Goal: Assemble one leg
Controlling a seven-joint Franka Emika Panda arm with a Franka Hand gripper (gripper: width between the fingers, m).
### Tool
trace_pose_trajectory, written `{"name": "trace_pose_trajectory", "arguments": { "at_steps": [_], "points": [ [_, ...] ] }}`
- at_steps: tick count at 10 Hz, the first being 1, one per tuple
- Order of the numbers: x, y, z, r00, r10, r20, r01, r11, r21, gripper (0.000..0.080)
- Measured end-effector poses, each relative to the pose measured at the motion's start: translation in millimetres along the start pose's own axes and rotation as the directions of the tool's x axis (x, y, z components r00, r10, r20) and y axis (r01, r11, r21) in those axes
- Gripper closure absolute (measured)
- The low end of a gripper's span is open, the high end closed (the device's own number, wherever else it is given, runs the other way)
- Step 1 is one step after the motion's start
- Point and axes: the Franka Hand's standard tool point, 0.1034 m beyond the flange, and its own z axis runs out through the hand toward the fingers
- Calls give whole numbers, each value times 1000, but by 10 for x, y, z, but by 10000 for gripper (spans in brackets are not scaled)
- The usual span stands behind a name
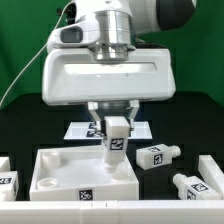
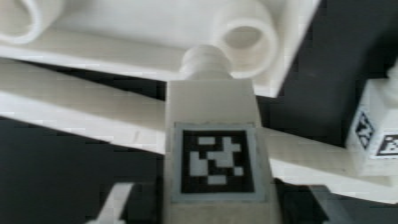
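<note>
My gripper is shut on a white leg with a black-and-white tag, held upright with its narrower peg end down. The peg end hangs just above the inside of the large white tray-like tabletop, near its front right corner. In the wrist view the held leg fills the middle, tag facing the camera, its peg tip close to a round corner socket of the tabletop. My dark fingers press on both sides of the leg.
Two more legs lie on the table at the exterior view's right, one also in the wrist view. Another tagged part sits at the exterior view's left edge. The marker board lies behind the tabletop.
</note>
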Motion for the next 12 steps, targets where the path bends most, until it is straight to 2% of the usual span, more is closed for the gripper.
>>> {"name": "trace_pose_trajectory", "arguments": {
  "at_steps": [1, 4, 10, 12],
  "points": [
    [12, -75, 13, 1000, 0, 1, 0, 1000, 9, 517],
    [-8, -151, 66, 1000, 3, 8, -3, 1000, 19, 517],
    [-130, -88, 156, 1000, 17, 27, -17, 1000, 17, 517],
    [-143, -48, 173, 1000, 14, 13, -14, 1000, 0, 517]
  ]
}}
